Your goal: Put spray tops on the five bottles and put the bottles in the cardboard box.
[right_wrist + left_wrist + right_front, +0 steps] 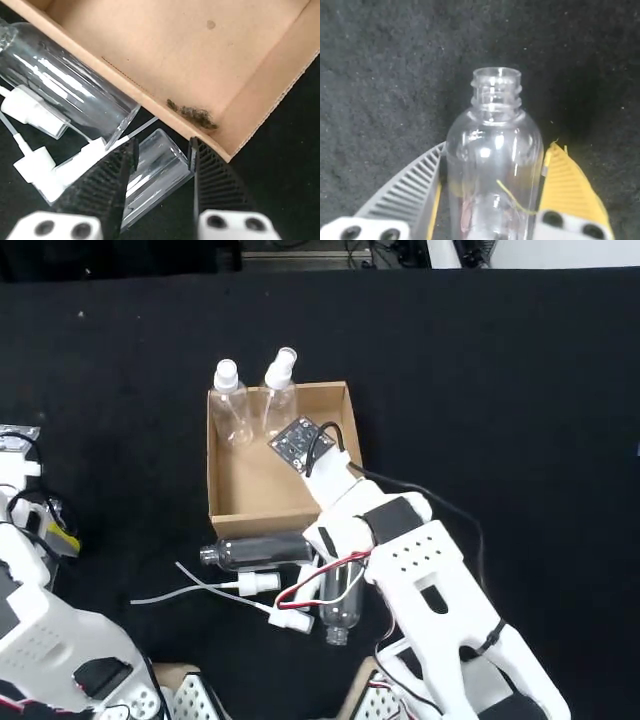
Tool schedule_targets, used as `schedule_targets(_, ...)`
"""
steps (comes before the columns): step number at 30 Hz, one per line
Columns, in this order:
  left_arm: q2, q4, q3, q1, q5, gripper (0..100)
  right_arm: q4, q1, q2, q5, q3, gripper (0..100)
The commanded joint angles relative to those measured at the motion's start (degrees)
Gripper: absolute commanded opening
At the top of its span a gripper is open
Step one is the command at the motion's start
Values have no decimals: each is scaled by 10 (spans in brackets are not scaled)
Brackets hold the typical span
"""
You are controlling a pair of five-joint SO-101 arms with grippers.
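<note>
— Why does the left gripper (496,167) reach around that bare bottle (492,127)?
— So its neck stays free for a spray top (262,583), by the desk's left edge.
— And the right gripper (162,146)?
— Its jaws stand part open above a lying bottle (155,175) beside the cardboard box's (255,521) near edge, ready to grab.

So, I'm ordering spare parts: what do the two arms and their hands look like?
The left arm is white; the right arm too, with red, white and black cables. The right hand has black ribbed fingers; the left hand one grey, one yellow.
</note>
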Motion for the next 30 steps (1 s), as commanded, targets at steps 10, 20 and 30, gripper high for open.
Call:
schedule_targets(10,6,196,-191,-14,-105,279,-7,-8,3,-3,0,145)
schedule_targets(20,60,150,-185,-7,-100,278,-11,-8,0,-3,9,145)
schedule_targets(30,66,147,-184,3,-102,274,-8,-8,0,-3,9,145)
